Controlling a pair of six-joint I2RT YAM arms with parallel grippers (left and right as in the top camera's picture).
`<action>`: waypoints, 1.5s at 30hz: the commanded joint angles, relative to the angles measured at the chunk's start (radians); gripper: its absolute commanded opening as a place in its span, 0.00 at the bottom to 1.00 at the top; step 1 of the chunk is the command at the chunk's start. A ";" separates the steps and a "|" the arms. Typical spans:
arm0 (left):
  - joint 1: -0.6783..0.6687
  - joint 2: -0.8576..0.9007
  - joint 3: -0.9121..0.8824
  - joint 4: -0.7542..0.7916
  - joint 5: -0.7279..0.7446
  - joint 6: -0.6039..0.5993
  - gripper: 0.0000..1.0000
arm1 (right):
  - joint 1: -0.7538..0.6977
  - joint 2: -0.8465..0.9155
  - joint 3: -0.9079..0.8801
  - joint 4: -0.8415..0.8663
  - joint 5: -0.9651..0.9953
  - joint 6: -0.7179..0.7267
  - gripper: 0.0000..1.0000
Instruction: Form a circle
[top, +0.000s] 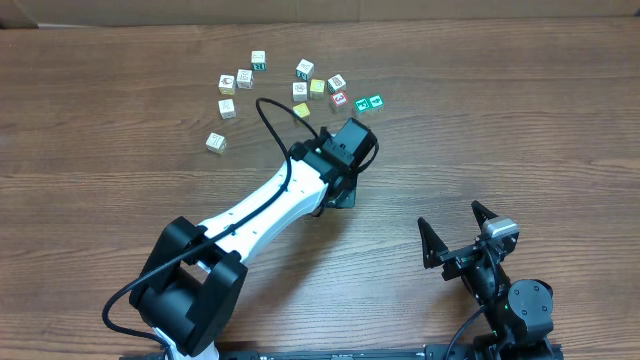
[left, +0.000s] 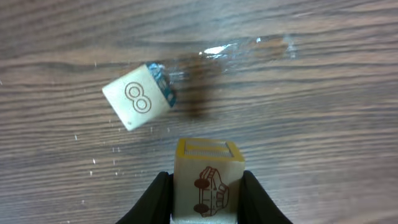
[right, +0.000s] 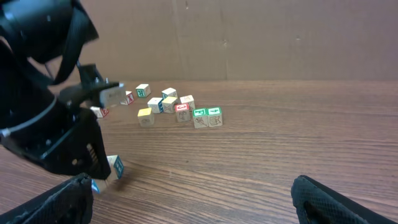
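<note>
My left gripper (left: 206, 182) is shut on a small cube (left: 208, 186) with a brown car picture and a yellow top face, held between both fingers. Just ahead of it, a whitish cube marked 8 (left: 138, 99) with a teal side lies tilted on the wood. In the right wrist view that teal-sided cube (right: 114, 167) sits under the left arm. From overhead the left gripper (top: 343, 180) covers both cubes. No circle is in view: the other cubes (top: 300, 90) lie loose at the far side. My right gripper (top: 450, 215) (right: 189, 185) stands open with nothing in it.
Two green-faced cubes (top: 368, 102) sit side by side at the right end of the scatter, next to a red one (top: 340, 99). A lone white cube (top: 215, 142) lies apart at the left. A cardboard wall (right: 249, 37) backs the table.
</note>
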 joint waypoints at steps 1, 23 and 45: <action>-0.003 0.011 -0.043 0.033 -0.016 -0.039 0.22 | -0.008 -0.012 -0.003 0.006 -0.002 0.004 1.00; 0.001 0.093 -0.064 0.105 -0.039 -0.069 0.19 | -0.008 -0.012 -0.003 0.006 -0.002 0.004 1.00; 0.007 0.093 -0.064 0.128 -0.066 -0.068 0.33 | -0.008 -0.012 -0.003 0.006 -0.002 0.004 1.00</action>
